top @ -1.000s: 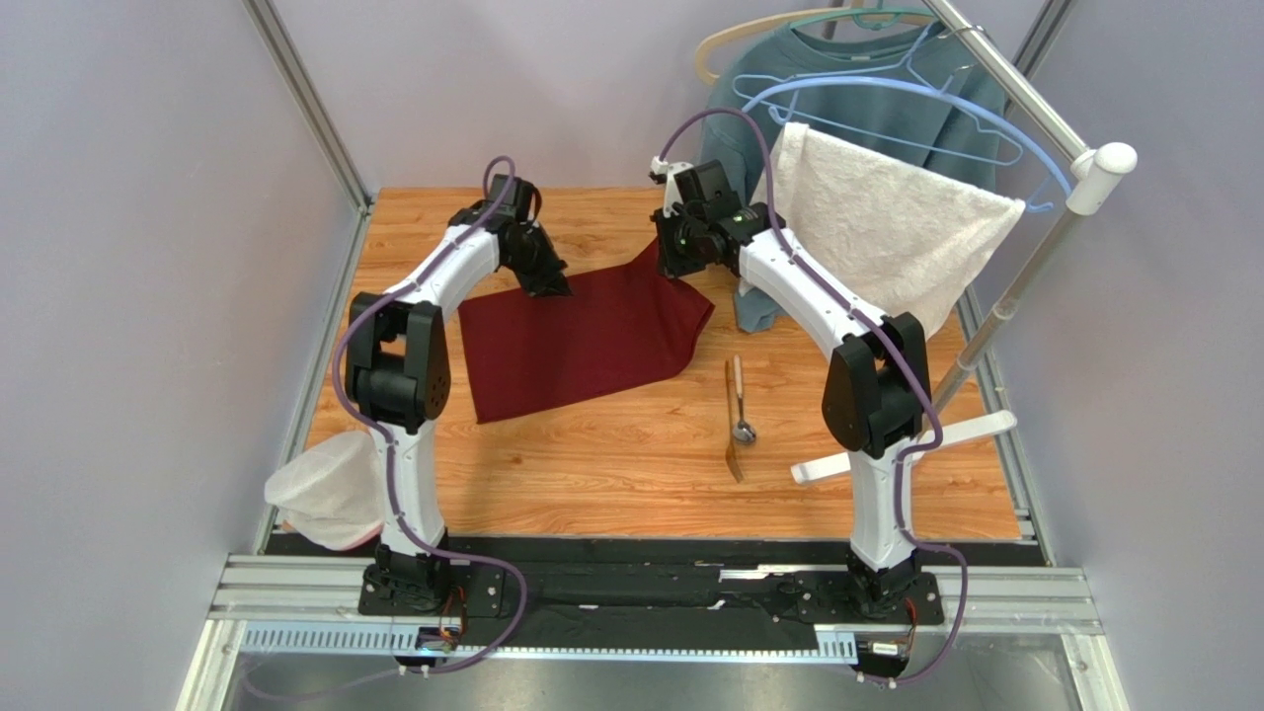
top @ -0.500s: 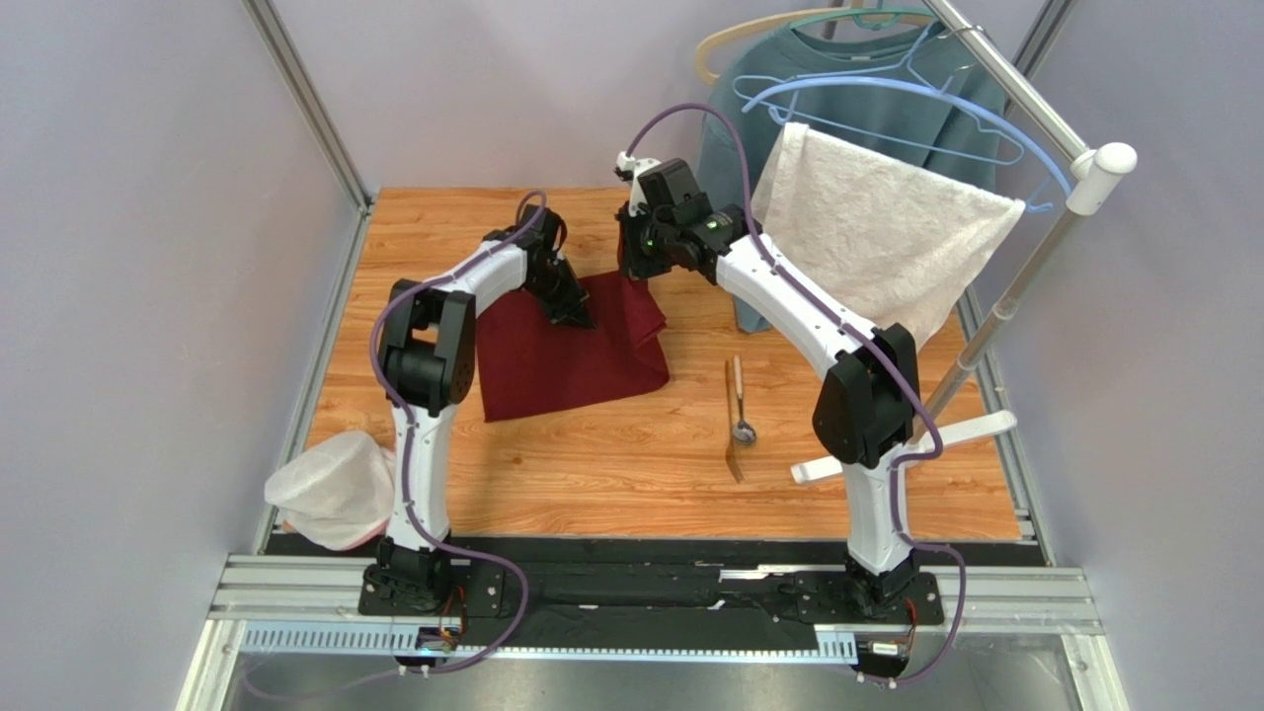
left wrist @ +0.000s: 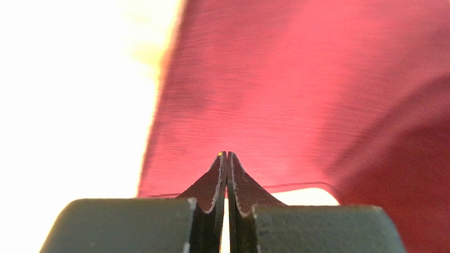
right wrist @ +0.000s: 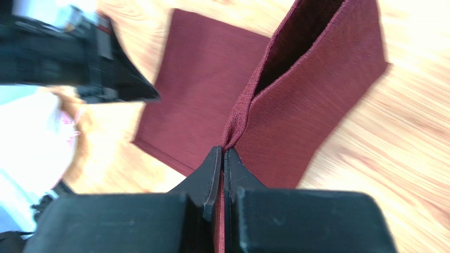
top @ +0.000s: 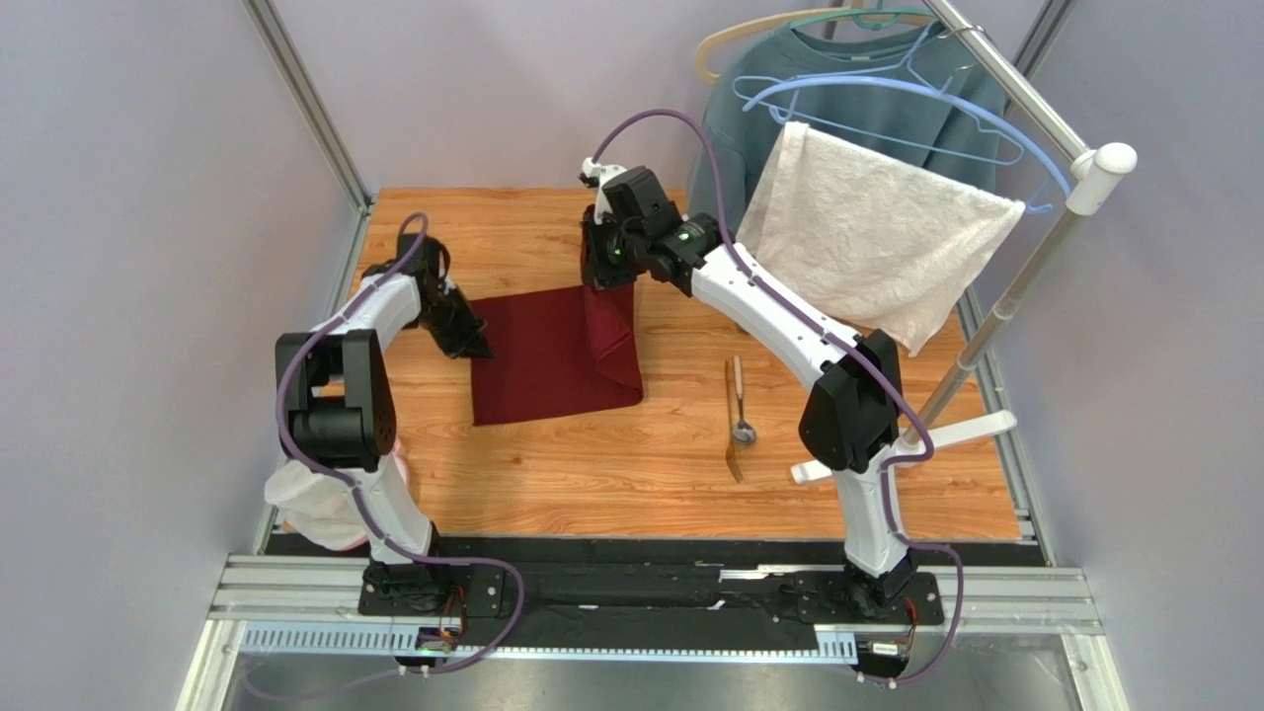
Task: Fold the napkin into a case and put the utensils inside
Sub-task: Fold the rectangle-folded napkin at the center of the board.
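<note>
The maroon napkin [top: 542, 356] lies on the wooden table, its right part lifted and doubled over toward the left. My right gripper [top: 606, 279] is shut on that raised edge, and cloth shows pinched between its jaws [right wrist: 223, 150] in the right wrist view. My left gripper [top: 463, 341] is shut at the napkin's left edge with nothing seen between its jaws [left wrist: 227, 154]; the napkin [left wrist: 296, 95] lies just ahead of it. The left gripper also shows in the right wrist view [right wrist: 155, 98]. The silver spoon [top: 745, 434] and the golden fork-like piece [top: 733, 465] lie side by side to the right of the napkin.
A white towel [top: 876, 237] and a grey-blue sweatshirt [top: 831, 74] hang on a rack at the back right, with its pole [top: 1024, 282] and white foot [top: 905, 445] on the table's right side. A white cloth bundle [top: 319, 496] sits at the front left.
My right gripper has carried the napkin's right edge leftward, narrowing the cloth. My left gripper went right over the napkin, then back out to its left edge.
</note>
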`<state>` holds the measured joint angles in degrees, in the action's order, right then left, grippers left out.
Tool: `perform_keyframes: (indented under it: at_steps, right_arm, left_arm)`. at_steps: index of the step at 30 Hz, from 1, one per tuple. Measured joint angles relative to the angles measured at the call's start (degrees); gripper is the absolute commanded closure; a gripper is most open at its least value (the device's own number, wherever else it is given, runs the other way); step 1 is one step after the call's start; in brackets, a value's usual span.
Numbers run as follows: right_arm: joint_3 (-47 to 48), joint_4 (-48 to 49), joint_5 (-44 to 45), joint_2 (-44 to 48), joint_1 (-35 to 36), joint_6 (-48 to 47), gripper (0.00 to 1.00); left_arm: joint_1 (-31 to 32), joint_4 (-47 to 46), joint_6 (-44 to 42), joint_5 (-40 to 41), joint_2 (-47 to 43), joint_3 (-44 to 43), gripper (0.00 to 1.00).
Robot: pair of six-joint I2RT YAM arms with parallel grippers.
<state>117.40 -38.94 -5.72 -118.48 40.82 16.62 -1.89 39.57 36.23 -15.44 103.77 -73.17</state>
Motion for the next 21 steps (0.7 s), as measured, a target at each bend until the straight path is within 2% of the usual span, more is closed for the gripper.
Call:
perform_keyframes:
  at_steps: [5,12,21]
  right_arm:
    - [0.9,2.9,-2.3,-2.7,2.1,2.9,1.0]
    - [1.0,7.1,-4.2,-8.3,4.4,7.2,1.0]
    - [1.0,11.1,-5.9,-9.5,4.7,10.6,1.0]
  left_arm:
    - [-0.5,0.6,-0.6,-1.0,4.6,4.1,0.97]
    - [1.1,0.1,-0.6,-1.7,4.4,4.3,0.96]
    - [4.4,-0.2,-0.3,-2.9,4.3,4.2,0.98]
